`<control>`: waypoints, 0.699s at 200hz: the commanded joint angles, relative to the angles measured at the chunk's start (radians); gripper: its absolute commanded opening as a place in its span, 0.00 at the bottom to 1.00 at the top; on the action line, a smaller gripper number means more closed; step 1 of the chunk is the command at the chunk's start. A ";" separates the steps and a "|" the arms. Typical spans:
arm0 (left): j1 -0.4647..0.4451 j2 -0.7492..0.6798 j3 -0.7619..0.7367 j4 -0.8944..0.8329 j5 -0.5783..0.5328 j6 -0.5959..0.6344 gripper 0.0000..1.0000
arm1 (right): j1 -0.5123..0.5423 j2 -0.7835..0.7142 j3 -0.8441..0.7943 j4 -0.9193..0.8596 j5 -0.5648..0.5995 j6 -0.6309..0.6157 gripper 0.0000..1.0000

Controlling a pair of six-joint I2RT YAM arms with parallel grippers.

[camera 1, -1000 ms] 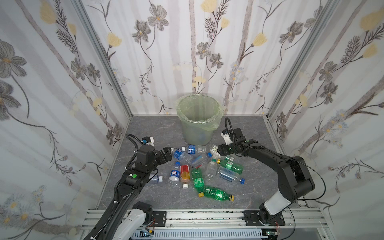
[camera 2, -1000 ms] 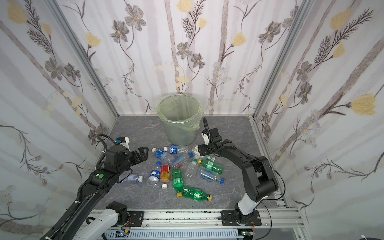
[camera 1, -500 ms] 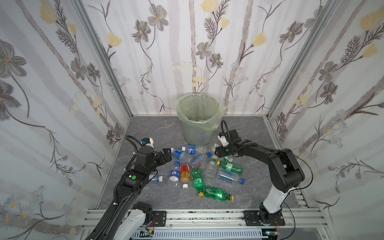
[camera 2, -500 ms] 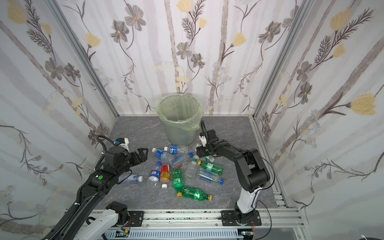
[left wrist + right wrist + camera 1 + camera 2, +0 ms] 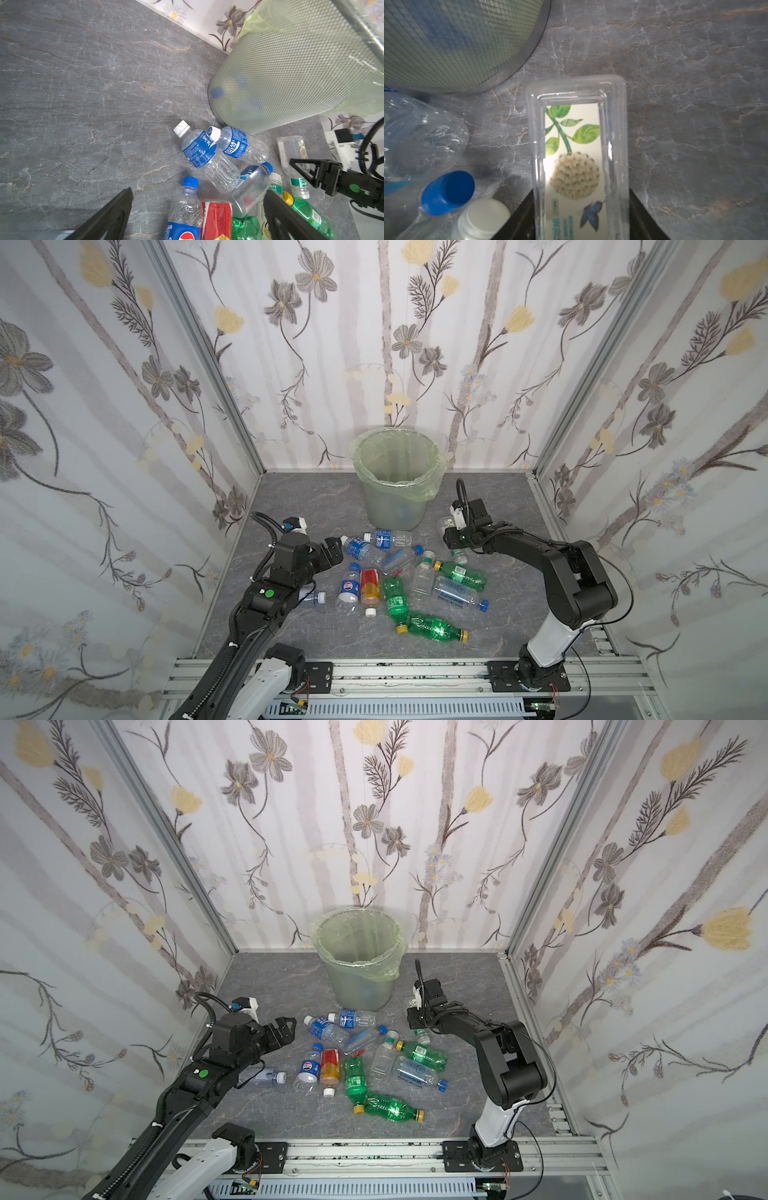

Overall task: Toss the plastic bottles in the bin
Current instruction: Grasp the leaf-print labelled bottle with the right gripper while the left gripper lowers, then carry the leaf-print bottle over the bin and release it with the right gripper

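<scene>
The bin (image 5: 395,485) (image 5: 357,965) stands at the back middle, pale green with a bag over its rim. Several plastic bottles lie in front of it: clear ones with blue labels (image 5: 361,549), green ones (image 5: 434,628), an amber one with a red label (image 5: 370,587). My right gripper (image 5: 453,537) (image 5: 581,192) is shut on a clear square bottle with a flower label (image 5: 575,145) (image 5: 444,524), low over the floor right of the bin. My left gripper (image 5: 334,551) (image 5: 198,192) stands open at the pile's left edge, above a Pepsi bottle (image 5: 185,209), holding nothing.
A clear bottle (image 5: 311,596) lies partly under my left arm. Flowered walls close in the grey floor (image 5: 498,506) on three sides. The bin's mesh wall (image 5: 446,41) is close to my right gripper. A blue cap (image 5: 448,192) and a white cap (image 5: 483,216) lie beside the held bottle.
My right gripper's jaws have closed in on the clear square bottle, and its arm has shifted a little. The left arm has barely moved.
</scene>
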 commanded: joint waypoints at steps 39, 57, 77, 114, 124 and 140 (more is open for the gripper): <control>0.002 -0.035 -0.014 0.001 -0.041 -0.020 1.00 | -0.025 -0.308 -0.063 0.075 0.017 0.015 0.43; 0.004 -0.042 -0.014 0.002 -0.026 -0.030 1.00 | -0.026 -0.446 -0.085 0.068 0.014 0.042 0.41; 0.005 -0.042 -0.016 0.002 -0.032 -0.032 1.00 | -0.023 -0.605 -0.140 0.122 -0.065 0.053 0.40; 0.004 -0.043 -0.025 0.001 -0.043 -0.033 1.00 | 0.026 -0.896 -0.245 0.276 -0.192 0.024 0.40; 0.005 -0.041 -0.029 0.000 -0.045 -0.035 1.00 | 0.035 -0.934 -0.236 0.276 -0.208 0.023 0.40; 0.005 -0.036 -0.033 0.000 -0.045 -0.046 1.00 | 0.044 -0.948 -0.201 0.273 -0.235 0.025 0.40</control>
